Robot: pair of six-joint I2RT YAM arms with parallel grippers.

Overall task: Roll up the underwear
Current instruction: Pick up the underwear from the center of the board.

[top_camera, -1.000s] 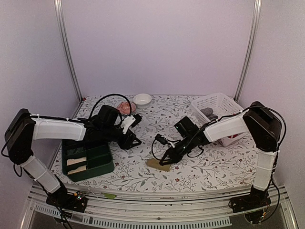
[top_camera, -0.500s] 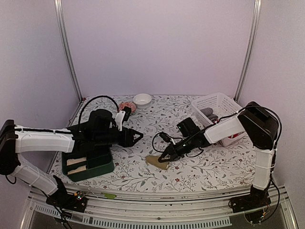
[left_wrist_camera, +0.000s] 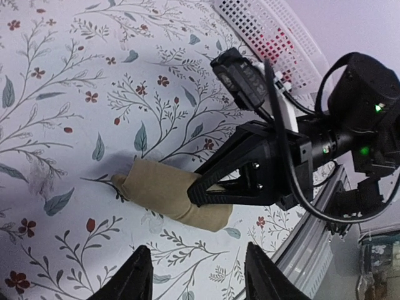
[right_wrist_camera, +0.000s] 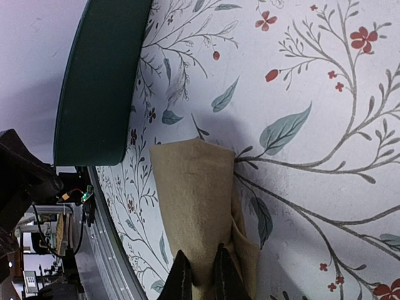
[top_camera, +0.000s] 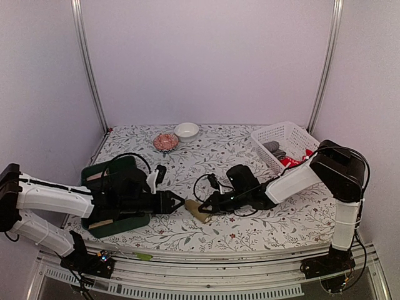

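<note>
Tray: a dark green tray [top_camera: 120,229] sits on the floral table [top_camera: 262,228], well to the left of the tan underwear [top_camera: 201,211], with the left arm stretched across it.
Left gripper: the left gripper [top_camera: 179,203] lies low over the table just left of the tan underwear and points at it. Its jaws stand apart with nothing between them. From the left wrist the two fingertips [left_wrist_camera: 139,275] frame the cloth without touching it.
Rear dishes: a round dish of something pink [top_camera: 165,142] and a white bowl [top_camera: 186,130] stand side by side, far behind the tan underwear.
Underwear: the tan underwear [left_wrist_camera: 164,187] lies on the table as a short, loose roll, wider at one end, near the front edge.
Right gripper: the right gripper [top_camera: 204,205] reaches in from the right of the tan underwear, jaws closed on its edge. The right wrist view shows the fingertips [right_wrist_camera: 181,275] pinching a fold of the cloth [right_wrist_camera: 194,194].
Basket: a white basket [top_camera: 275,129] stands to the right of the tan underwear and farther back, holding a red piece [top_camera: 291,161] and a grey piece [top_camera: 273,148].
</note>
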